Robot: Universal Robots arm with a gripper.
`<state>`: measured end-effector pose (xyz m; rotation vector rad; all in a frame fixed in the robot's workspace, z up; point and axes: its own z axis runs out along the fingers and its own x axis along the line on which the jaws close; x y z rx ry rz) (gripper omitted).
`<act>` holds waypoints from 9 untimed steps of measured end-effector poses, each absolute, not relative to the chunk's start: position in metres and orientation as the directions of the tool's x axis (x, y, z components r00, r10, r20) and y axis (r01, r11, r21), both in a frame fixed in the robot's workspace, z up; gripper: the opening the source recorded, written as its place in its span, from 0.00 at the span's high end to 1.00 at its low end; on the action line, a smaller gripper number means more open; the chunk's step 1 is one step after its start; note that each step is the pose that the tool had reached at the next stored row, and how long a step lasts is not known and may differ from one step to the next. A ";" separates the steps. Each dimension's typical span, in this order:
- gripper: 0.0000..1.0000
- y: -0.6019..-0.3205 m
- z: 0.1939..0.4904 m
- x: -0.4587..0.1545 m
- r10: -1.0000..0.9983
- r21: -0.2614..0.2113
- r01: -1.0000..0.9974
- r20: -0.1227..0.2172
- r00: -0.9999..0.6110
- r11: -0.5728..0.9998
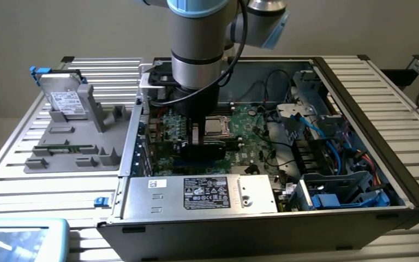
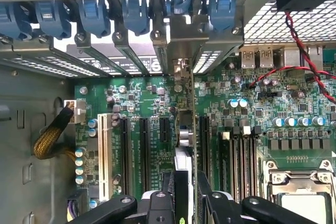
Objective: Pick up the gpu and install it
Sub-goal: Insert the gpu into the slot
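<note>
Gripper [image 2: 187, 184] clamped on upright gpu [image 2: 185, 132], seemingly just above motherboard [image 2: 152, 103]

We note a green motherboard [image 2: 152, 98], blue clips [image 2: 94, 14], a yellow braided cable [image 2: 50, 137], red-and-black twisted wires [image 2: 290, 24] and a white slot [image 2: 103, 156]. The card [image 2: 185, 132], edge-on, appears black and silvery. The gripper [image 2: 189, 184] is black.

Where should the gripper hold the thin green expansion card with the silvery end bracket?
Its upper long edge, from straight above. The thin green expansion card stands on edge over the black motherboard slots, so its lower edge must stay free. The gripper pinches its flat faces that way.
</note>
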<state>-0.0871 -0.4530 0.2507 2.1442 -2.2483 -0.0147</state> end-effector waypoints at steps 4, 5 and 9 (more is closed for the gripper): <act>0.72 -0.453 0.250 -0.087 -0.999 0.031 -0.998 0.021 -0.047 0.048; 0.72 -0.453 0.250 -0.087 -0.999 0.031 -0.998 0.021 -0.047 0.048; 0.72 -0.452 0.248 -0.087 -0.999 0.031 -0.998 0.022 -0.047 0.048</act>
